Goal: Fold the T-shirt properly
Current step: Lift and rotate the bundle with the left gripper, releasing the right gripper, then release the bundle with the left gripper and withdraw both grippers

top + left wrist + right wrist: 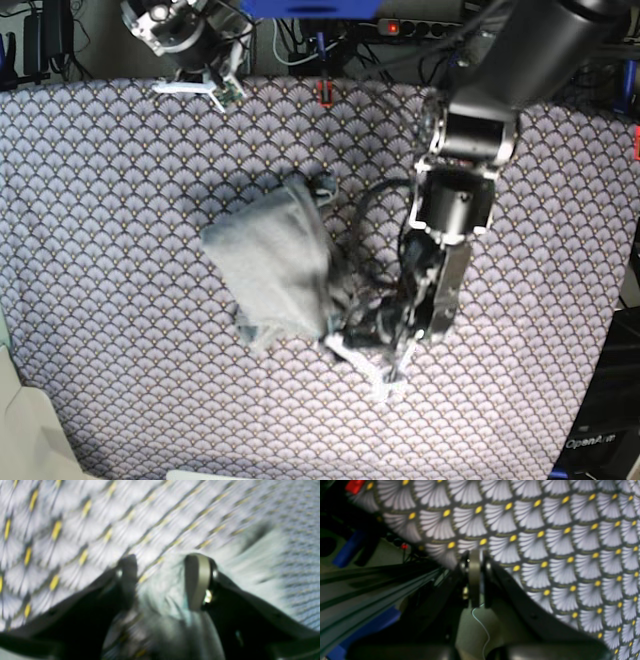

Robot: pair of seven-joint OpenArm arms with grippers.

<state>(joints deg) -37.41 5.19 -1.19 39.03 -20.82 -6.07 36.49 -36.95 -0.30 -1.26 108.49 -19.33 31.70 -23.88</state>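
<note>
Base view: you see the T-shirt (275, 262) folded into a loosely creased bundle near the middle of the patterned cloth (120, 330), its surface soft, matte and light grey.
T-shirt shape: a roughly four-sided, folded-over bundle with a darker rolled edge at its upper right and a loose corner trailing at its lower left.
T-shirt edge: its lower right side runs in under the left gripper (385, 335).
Left gripper: in your left wrist view the left gripper (162, 580) has its jaws set apart with pale grey knit fabric of the T-shirt (162, 597) bunched between them; the picture is motion-blurred, so you cannot tell how firmly the fabric is pinched.
Left finger pad: one flat, pale beige pad (198, 580) stands against the fabric.
Right gripper: in your right wrist view the right gripper (475, 562) has its jaws closed together with nothing between them, raised above the cloth at the table's far edge.
Right arm: in the base view it sits at the top left (180, 35), well apart from the T-shirt.
Surface: the cloth covers the whole table, purple-grey, printed with repeating fan-shaped scales, each with a small yellow dot.
Room: cables and a power strip (420, 27) lie beyond the far edge.
</note>
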